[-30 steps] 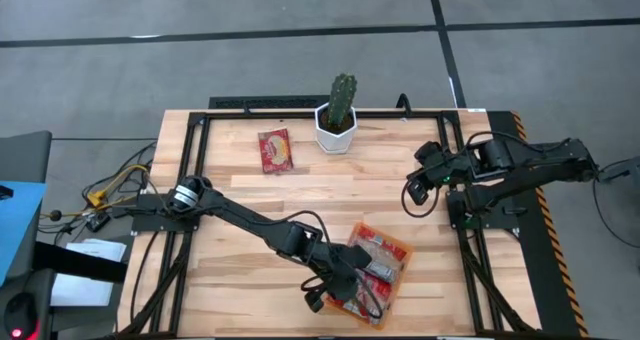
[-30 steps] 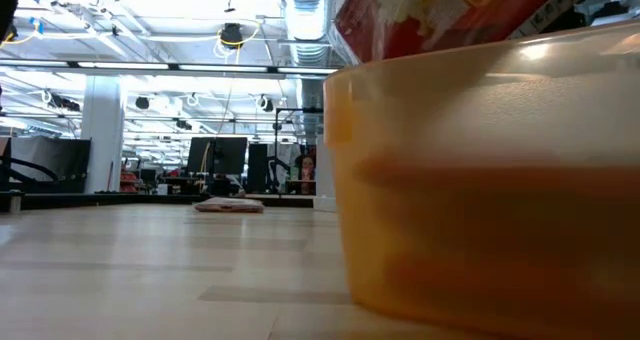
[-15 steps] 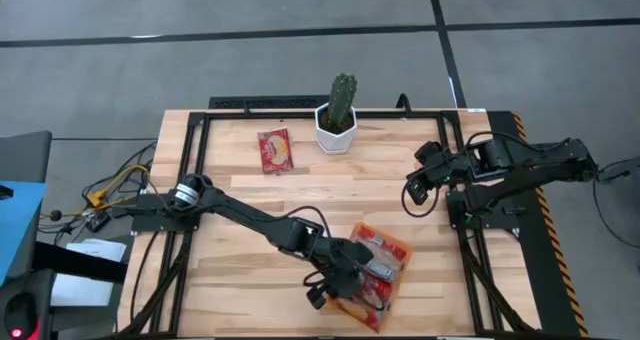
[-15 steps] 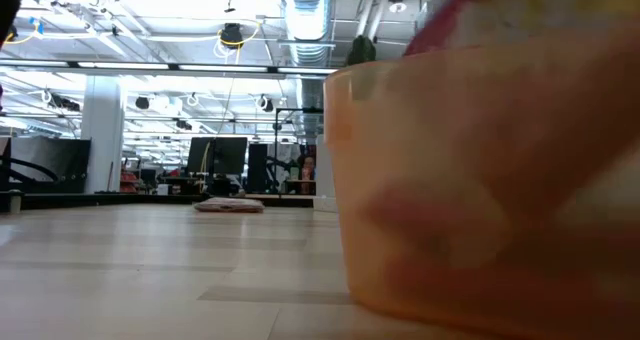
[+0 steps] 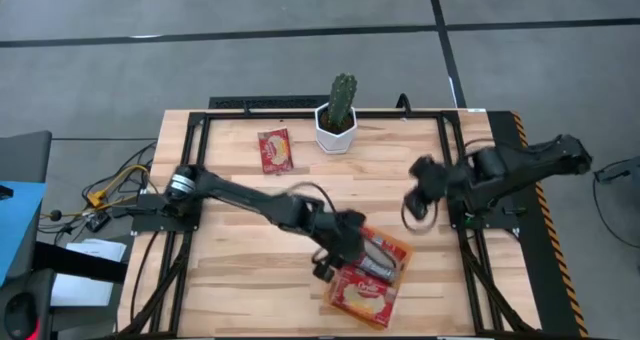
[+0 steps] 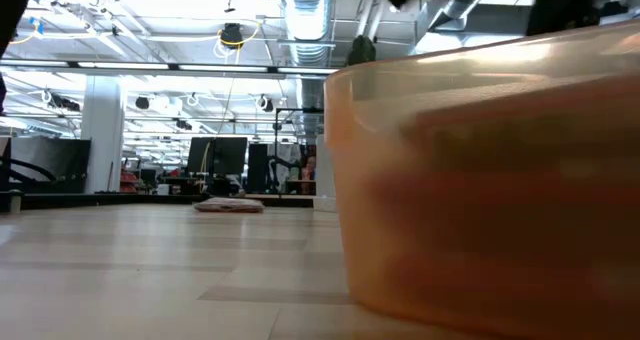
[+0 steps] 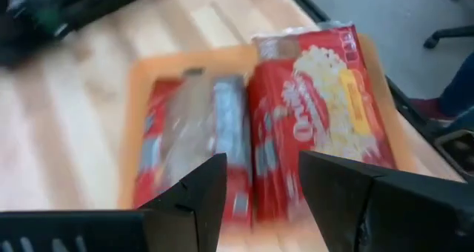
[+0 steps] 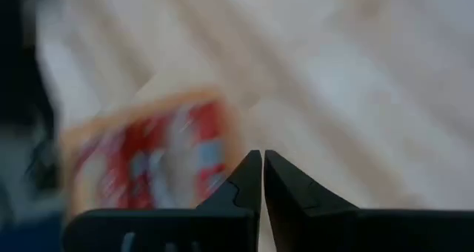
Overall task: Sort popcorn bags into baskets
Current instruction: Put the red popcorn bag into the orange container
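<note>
high view: left hand (image 5: pixel 336 252) empty, fingers apart, above orange tray (image 5: pixel 401 251)

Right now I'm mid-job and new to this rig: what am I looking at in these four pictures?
Two dark robot arms work at a wooden table. The high view looks straight down; the low view sits at table height, mostly filled by the orange basket; each wrist view looks past one arm's own fingers. The left gripper is open and empty above the basket, which already holds several red popcorn bags. One more bag lies alone on the table near the potted cactus. The right gripper is shut, holding nothing, over the table's right side.
</note>
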